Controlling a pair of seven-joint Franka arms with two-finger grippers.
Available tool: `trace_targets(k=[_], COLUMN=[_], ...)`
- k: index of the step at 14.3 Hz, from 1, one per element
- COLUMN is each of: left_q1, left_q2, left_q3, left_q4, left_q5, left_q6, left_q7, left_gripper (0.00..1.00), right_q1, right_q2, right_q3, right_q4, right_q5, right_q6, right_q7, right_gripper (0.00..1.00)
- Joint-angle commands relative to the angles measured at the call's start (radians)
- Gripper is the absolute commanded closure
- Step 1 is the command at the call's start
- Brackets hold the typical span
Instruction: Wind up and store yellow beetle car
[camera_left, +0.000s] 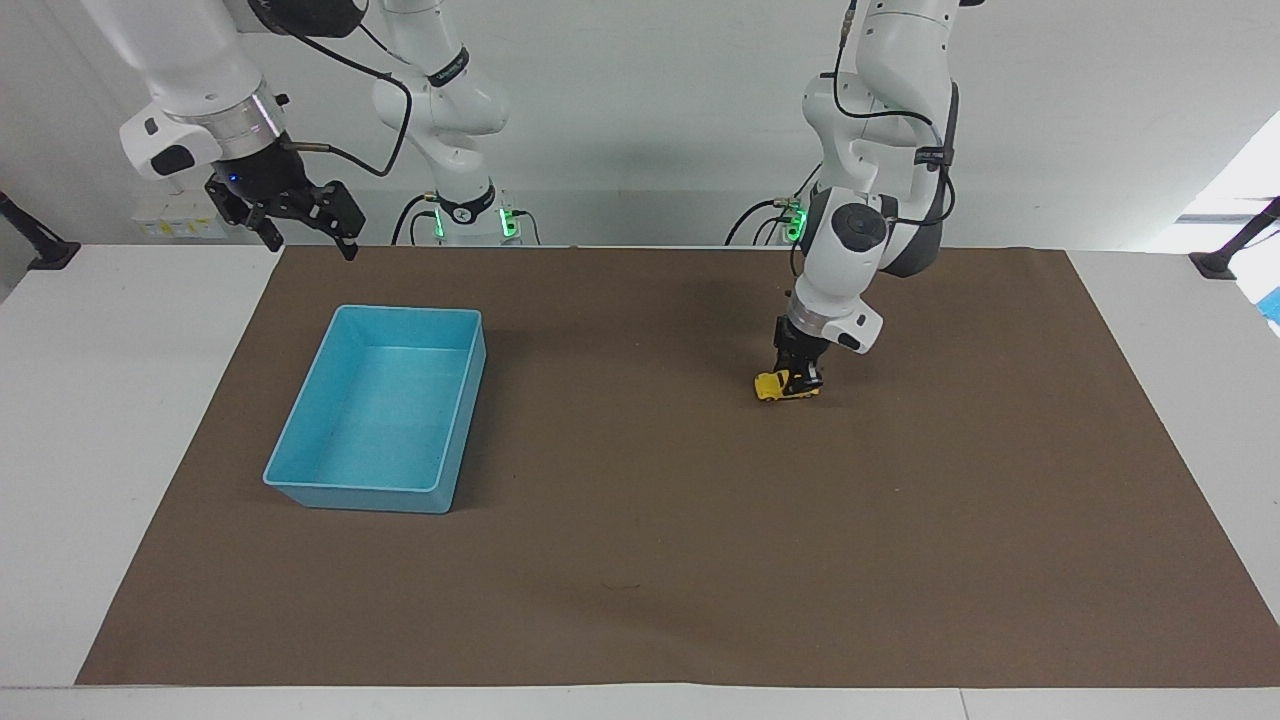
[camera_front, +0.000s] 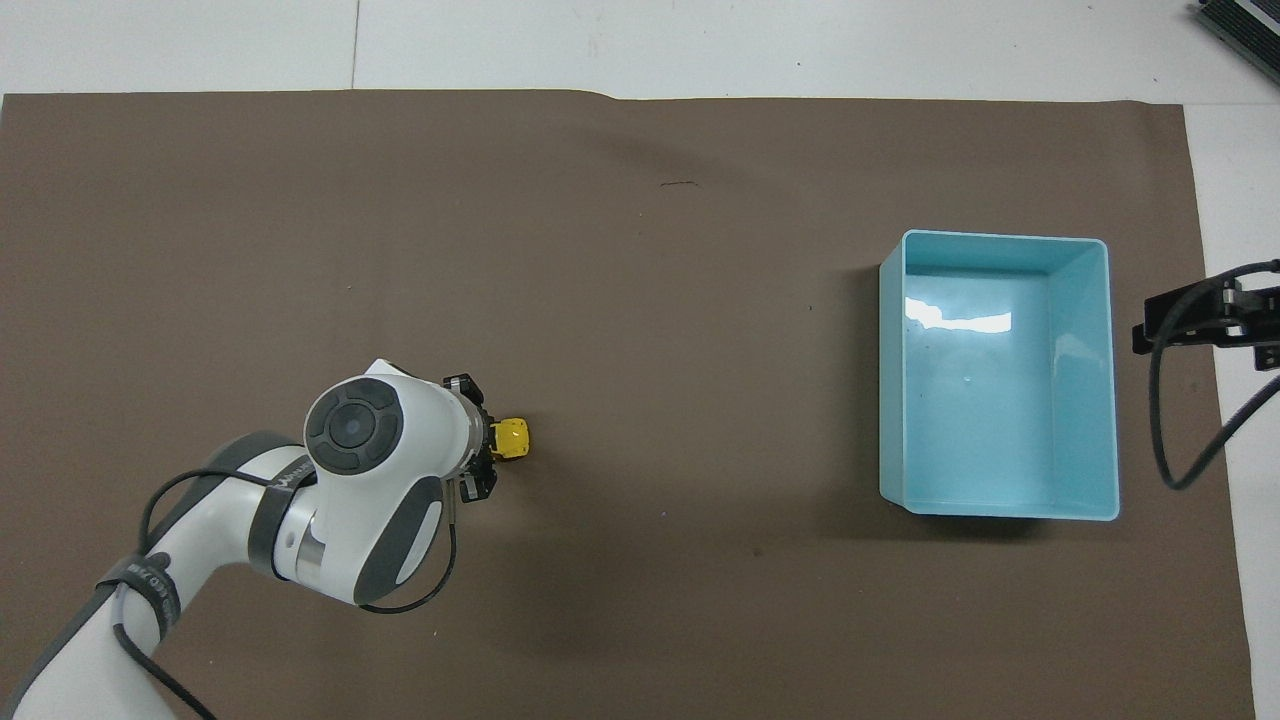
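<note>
The yellow beetle car (camera_left: 782, 385) rests with its wheels on the brown mat near the table's middle, toward the left arm's end. My left gripper (camera_left: 797, 376) points straight down and is shut on the car. In the overhead view the left arm's wrist covers most of the car (camera_front: 513, 438), and only its front pokes out beside the gripper (camera_front: 490, 447). My right gripper (camera_left: 298, 232) hangs open and empty above the mat's edge near the right arm's base, and the arm waits.
An open light blue bin (camera_left: 300, 478) stands on the mat toward the right arm's end; it also shows in the overhead view (camera_front: 1098, 350). The brown mat (camera_left: 900, 560) covers most of the white table.
</note>
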Motion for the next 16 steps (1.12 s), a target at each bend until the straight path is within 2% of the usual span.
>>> trace_targets(k=[1, 7, 8, 9, 11, 14, 16], left_q1=[0.092, 0.14, 0.14, 0.14, 0.14, 0.14, 0.14], left_q2=[0.053, 0.061, 0.061, 0.061, 0.041, 0.039, 0.039], left_q3=[0.01, 0.011, 0.011, 0.011, 0.011, 0.013, 0.014], left_q4=[-0.016, -0.013, -0.008, -0.006, 0.03, 0.144, 0.153], left_q5=[0.017, 0.024, 0.024, 0.024, 0.024, 0.024, 0.024], left_q6=[0.061, 0.067, 0.063, 0.057, 0.002, -0.178, -0.187], left_q7=[0.099, 0.132, 0.132, 0.133, 0.136, 0.138, 0.138], left_gripper=[0.83, 0.79, 0.67, 0.04, 0.0, 0.0, 0.0], right_q1=[-0.007, -0.007, -0.007, -0.007, -0.007, -0.007, -0.007], right_q2=[-0.011, -0.011, -0.011, -0.011, -0.011, -0.011, -0.011], right_q3=[0.005, 0.005, 0.005, 0.005, 0.005, 0.005, 0.005], right_q4=[-0.008, -0.008, -0.008, -0.008, -0.008, -0.008, -0.008], right_q5=[0.007, 0.007, 0.007, 0.007, 0.007, 0.007, 0.007], right_q6=[0.001, 0.001, 0.001, 0.001, 0.001, 0.001, 0.001], right_q7=[-0.021, -0.021, -0.021, -0.021, -0.021, -0.021, -0.021], right_gripper=[0.0, 0.0, 0.0, 0.0, 0.0, 0.0, 0.0])
